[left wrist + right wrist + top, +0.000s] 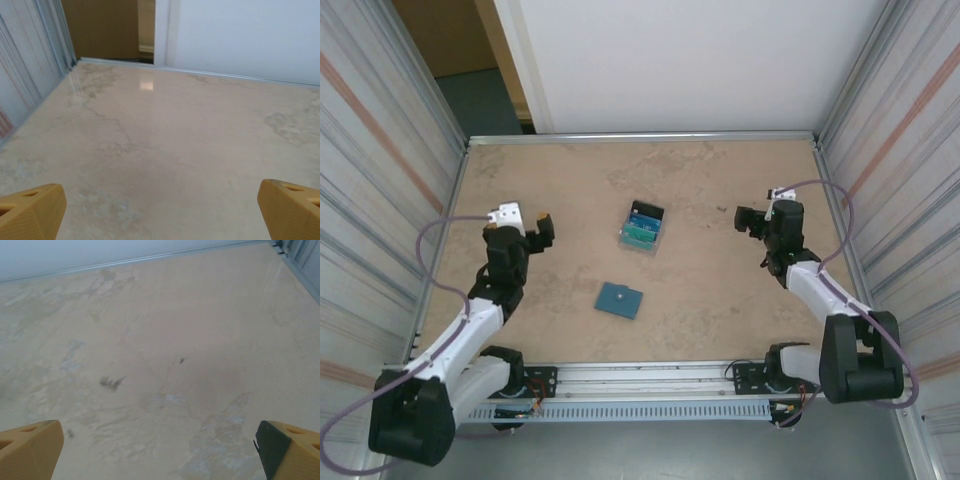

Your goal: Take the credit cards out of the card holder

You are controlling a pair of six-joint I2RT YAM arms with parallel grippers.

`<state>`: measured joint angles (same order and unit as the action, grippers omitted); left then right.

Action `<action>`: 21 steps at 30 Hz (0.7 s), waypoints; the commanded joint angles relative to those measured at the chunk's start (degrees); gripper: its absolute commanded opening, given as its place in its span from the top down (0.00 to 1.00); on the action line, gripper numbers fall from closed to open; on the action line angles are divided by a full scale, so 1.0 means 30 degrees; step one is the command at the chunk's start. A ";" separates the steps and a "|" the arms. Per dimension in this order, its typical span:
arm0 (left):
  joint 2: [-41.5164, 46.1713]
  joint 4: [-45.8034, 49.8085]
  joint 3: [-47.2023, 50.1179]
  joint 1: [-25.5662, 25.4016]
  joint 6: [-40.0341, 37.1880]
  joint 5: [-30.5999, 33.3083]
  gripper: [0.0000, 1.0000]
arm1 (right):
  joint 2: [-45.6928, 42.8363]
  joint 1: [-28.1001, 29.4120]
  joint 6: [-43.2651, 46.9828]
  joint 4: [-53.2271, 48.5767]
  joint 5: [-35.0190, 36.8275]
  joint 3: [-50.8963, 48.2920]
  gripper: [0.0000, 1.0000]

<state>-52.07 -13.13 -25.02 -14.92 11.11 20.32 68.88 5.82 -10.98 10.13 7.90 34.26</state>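
Card holder, a small flat teal-blue square wallet (pixel 620 299), lies folded shut on the beige marbled worktop (pixel 710 300), nearest the arm bases and apart from both grippers. Beyond it and well off to its left, the left gripper (pixel 527 222) hangs with its yellow fingers (pixel 30 212) spread wide and nothing between them. Well to the holder's right and about as far back, the right gripper (pixel 757 216) is likewise wide open and holds nothing, its fingers (pixel 30 447) over bare stone. Just past the holder, slightly right, sits a small clear plastic tray with a black end (pixel 642 228). Teal-green and blue pieces in it are too small to identify. Whether credit cards sit inside the shut holder cannot be seen.
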 commanded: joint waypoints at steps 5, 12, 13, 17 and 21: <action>0.2419 0.7694 -0.1092 -0.4436 0.5302 0.1059 0.01 | -0.2243 0.2218 -0.1895 -0.7235 0.0390 0.2000 0.01; 0.1038 1.2718 -0.2639 -1.0598 0.7690 0.3326 0.01 | -0.2761 0.4016 -0.3659 -1.0542 -0.1027 0.2751 0.01; 0.0586 1.3309 -0.2845 -1.1650 0.7978 0.3667 0.01 | -0.2674 0.4232 -0.3882 -1.0945 -0.1250 0.2914 0.01; -0.1608 1.6043 -0.3912 -1.4245 0.9751 0.4504 0.01 | -0.2469 0.4947 -0.4654 -1.1835 -0.2236 0.3432 0.01; -0.3570 1.7492 -0.4561 -1.5320 1.0775 0.3779 0.01 | -0.2066 0.5622 -0.5112 -1.2474 -0.2829 0.3999 0.01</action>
<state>-60.93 32.25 -36.67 -59.70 38.39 29.98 62.04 21.61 -23.55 -23.51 1.83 43.81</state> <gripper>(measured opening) 0.987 0.986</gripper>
